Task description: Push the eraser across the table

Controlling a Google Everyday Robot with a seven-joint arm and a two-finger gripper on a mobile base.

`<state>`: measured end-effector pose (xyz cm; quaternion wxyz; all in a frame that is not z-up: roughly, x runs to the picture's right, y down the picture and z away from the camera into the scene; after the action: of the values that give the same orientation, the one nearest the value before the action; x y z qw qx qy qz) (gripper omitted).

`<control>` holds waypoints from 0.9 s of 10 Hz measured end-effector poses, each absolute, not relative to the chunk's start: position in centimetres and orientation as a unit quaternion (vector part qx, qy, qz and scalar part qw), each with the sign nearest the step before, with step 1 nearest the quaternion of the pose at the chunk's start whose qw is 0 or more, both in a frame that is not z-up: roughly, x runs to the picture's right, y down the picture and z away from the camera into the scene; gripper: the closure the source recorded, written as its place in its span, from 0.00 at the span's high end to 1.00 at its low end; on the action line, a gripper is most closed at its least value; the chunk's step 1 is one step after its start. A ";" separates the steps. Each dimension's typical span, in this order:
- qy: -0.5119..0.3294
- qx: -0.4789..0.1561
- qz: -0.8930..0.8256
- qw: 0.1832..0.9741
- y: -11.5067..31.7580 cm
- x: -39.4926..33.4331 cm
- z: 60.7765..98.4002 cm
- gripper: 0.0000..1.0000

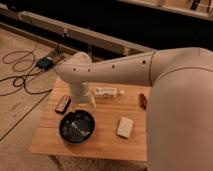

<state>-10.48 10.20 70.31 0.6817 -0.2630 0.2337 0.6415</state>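
Jaws: part open. My gripper [83, 103] hangs well above the table [105, 146], just behind the rim of the dark bowl [77, 126] and just beside the eraser [62, 104]. The eraser lies flat near the table's left edge in the view, apart from the bowl. I read the position as setup for a lateral shove, not a pick. Contact on the flank nearest me would send it toward that near edge, and there's little plank left that way (risk: it goes overboard). There's more run toward the white block [125, 127], but the bowl and the white tube [106, 92] narrow that lane. The reddish-brown piece [143, 100] sits well apart, no factor.
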 end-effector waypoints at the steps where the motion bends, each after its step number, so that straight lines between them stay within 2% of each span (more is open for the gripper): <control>1: 0.234 -0.263 0.642 0.682 10.2 -10.5 70.3 0.65; 7: 0.233 -0.263 0.642 0.681 10.1 -10.5 70.4 0.65; 9: 0.230 -0.250 0.644 0.686 8.8 -10.3 71.1 0.65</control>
<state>-10.33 8.85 71.13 0.6856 -0.2504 0.2296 0.6438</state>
